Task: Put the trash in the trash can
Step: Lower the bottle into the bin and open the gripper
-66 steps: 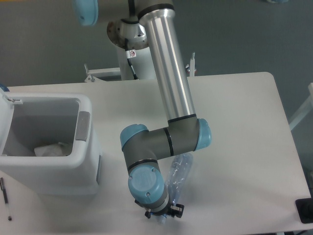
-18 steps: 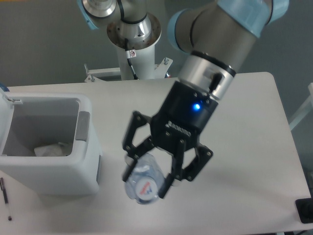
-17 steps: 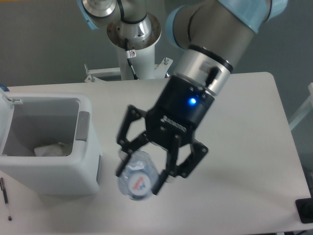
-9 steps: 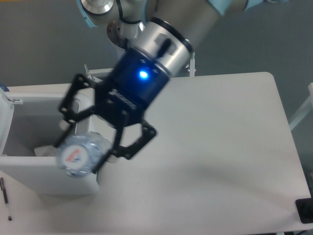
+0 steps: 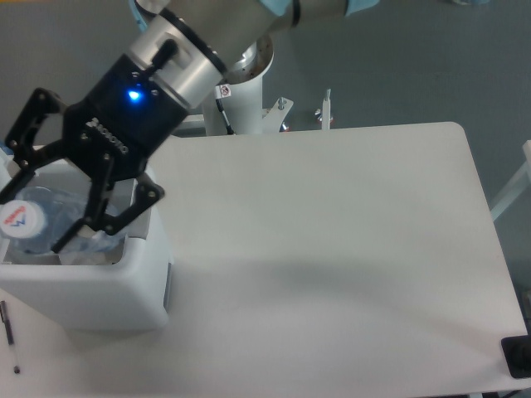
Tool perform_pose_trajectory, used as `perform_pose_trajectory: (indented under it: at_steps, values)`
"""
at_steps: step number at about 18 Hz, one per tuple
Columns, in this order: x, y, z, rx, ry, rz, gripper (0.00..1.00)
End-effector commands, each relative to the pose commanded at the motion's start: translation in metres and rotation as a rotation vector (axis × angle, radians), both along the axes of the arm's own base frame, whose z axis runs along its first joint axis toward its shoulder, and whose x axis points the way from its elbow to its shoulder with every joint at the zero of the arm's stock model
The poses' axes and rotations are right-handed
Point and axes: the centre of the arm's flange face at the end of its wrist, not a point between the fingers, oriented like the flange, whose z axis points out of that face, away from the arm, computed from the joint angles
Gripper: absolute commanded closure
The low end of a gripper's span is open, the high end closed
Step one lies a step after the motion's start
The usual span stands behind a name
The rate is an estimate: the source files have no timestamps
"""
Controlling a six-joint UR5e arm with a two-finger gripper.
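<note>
**Bottle carried over the bin, release still to come**

Over the last few seconds the black two-finger gripper (image 5: 37, 217) had swung leftward from above the middle of the white table (image 5: 348, 249) to a spot directly over the large boxy white plastic trash can (image 5: 91, 290). The crushed clear bluish plastic bottle (image 5: 26, 222) travelled with it, and the table patch where the bottle lay a few seconds earlier was bare. That shift meant the carrying part of the job looked finished: the bottle hung over the bin's open mouth, towards its left side, and judging by the position only the letting-go remained.

The claw was closed around the bottle, its dark linkage fingers (image 5: 93, 217) clamping the crumpled body from both sides, with the bottle's end and its red-and-blue mark turned towards the camera. Whether the bottle had dipped below the rim or sat just above it could not be told from this view.

The crumpled white paper wrapper (image 5: 87, 246) was glimpsed only as a pale patch low inside the bin behind the fingers, so that piece seemed to be already in place.

The arm reached in from the upper middle, its silver wrist section (image 5: 178, 54) slanting down and to the left, a blue light glowing on the gripper's black body and the claw angled down into the bin's opening.
</note>
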Motion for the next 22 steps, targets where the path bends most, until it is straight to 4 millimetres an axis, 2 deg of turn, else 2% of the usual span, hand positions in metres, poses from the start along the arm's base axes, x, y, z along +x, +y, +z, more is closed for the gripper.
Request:
perform_pose_trajectory:
  at_steps: [5, 7, 9, 11, 12, 13, 15, 16, 19, 22]
  values:
    - [0.017, 0.004, -0.033, -0.010, 0.028, -0.058, 0.63]
    - [0.021, 0.001, -0.036, -0.008, 0.040, -0.070, 0.62]
    - [0.022, 0.001, -0.039, -0.010, 0.039, -0.073, 0.57]
    - [0.021, 0.003, -0.043, -0.015, 0.035, -0.074, 0.48]
    - [0.020, 0.004, -0.047, -0.017, 0.036, -0.078, 0.35]
    - [0.021, 0.003, -0.051, -0.019, 0.039, -0.082, 0.26]
    - [0.021, 0.001, -0.063, -0.032, 0.034, -0.086, 0.20]
    - [0.020, 0.000, -0.070, -0.040, 0.032, -0.086, 0.14]
    - [0.010, -0.004, -0.078, -0.049, 0.030, -0.074, 0.13]
    - [-0.014, -0.013, -0.080, -0.055, 0.030, -0.032, 0.09]
